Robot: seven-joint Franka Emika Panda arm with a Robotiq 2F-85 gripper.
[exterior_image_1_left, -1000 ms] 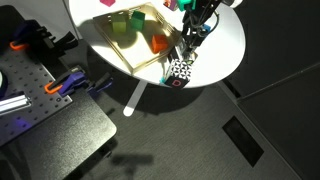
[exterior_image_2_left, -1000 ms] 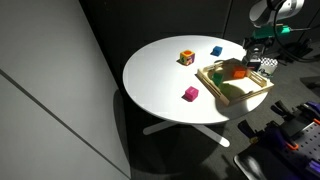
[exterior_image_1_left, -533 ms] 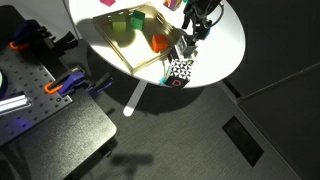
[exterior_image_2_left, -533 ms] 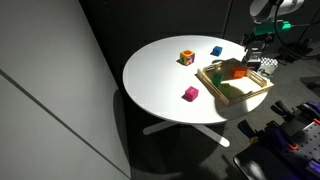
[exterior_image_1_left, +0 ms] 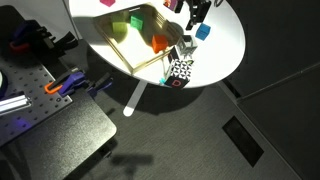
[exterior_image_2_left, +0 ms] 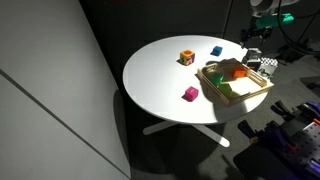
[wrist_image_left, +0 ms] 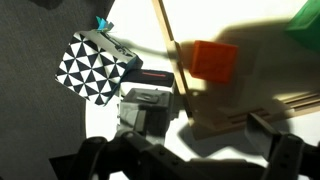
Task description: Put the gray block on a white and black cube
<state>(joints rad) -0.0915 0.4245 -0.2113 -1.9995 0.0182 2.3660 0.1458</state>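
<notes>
Tool held above counter; fingers spread wide, nothing gripped. Gray block seen resting on top of white and black cube, against wooden tray edge. Triangle-patterned cube set near counter rim. Blue cube noted nearby.

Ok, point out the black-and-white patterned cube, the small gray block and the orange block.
black-and-white patterned cube (wrist_image_left: pixel 92 68): wrist view, middle of its patterned face.
small gray block (wrist_image_left: pixel 146 108): wrist view, middle of its visible surface.
orange block (wrist_image_left: pixel 213 60): wrist view, centre of its orange face.
</notes>
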